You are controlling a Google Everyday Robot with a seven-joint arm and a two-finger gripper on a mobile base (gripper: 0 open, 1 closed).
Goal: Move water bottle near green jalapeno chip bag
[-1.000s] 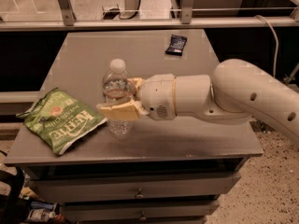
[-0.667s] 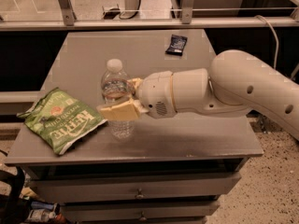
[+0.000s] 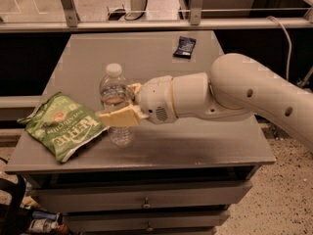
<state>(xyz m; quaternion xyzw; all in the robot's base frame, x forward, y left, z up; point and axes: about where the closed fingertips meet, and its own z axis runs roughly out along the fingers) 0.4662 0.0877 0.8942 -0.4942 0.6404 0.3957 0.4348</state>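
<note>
The water bottle (image 3: 114, 89), clear with a white cap, stands upright on the grey table (image 3: 195, 146), just right of the green jalapeno chip bag (image 3: 61, 126). The bag lies flat at the table's front left, and its right edge almost touches the bottle's base. My gripper (image 3: 122, 103) reaches in from the right and is shut on the bottle's middle. One pale finger (image 3: 120, 116) is in front of the bottle and the other is behind it. The bottle's label band is partly hidden by the front finger.
A small dark blue-black packet (image 3: 185, 47) lies at the table's back right. My white arm (image 3: 254, 94) spans the right half of the table. Drawers (image 3: 146, 202) sit under the top. A rail and glass panels stand behind the table, and clutter lies on the floor at the lower left.
The gripper and the bottle have shifted slightly left, toward the chip bag. The bag and the dark packet have not moved.
</note>
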